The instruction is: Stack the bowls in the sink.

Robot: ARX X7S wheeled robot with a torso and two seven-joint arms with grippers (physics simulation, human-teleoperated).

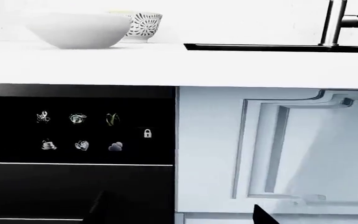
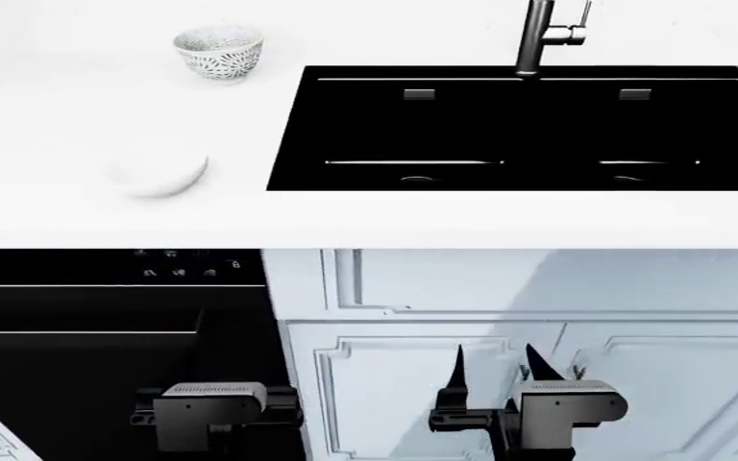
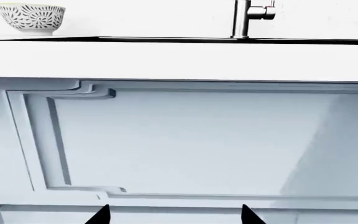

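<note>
Both bowls sit on the white countertop [image 2: 74,115], outside the sink [image 2: 523,125], and neither of your grippers is near them. The patterned bowl [image 2: 219,52] stands upright toward the back of the counter, left of the basin's left edge; from the right wrist camera you see it [image 3: 30,18] on the counter with the faucet [image 3: 246,18] well off to one side. The plain white bowl [image 2: 158,173] rests nearer the front edge, also left of the sink, pale enough to almost vanish against the counter in the head view; the left wrist camera shows it more clearly [image 1: 78,30], with the patterned one [image 1: 143,25] partly hidden behind it. The two bowls look apart in the head view, not touching. The sink is a black rectangular basin with the dark metal faucet [image 2: 542,38] rising at its rear rim. Your left gripper [image 2: 215,415] hangs low in front of the black appliance panel [image 1: 79,135] with its small lit icons, well below counter height; its fingertips barely show, but they are wide apart, so you can tell that claw is released and empty. Your right gripper [image 2: 491,370] hangs low in front of the pale cabinet door [image 3: 185,140], its two dark fingers pointing up with a clear gap between them, released and holding nothing; the tips also poke in at the edge of the right wrist view.
</note>
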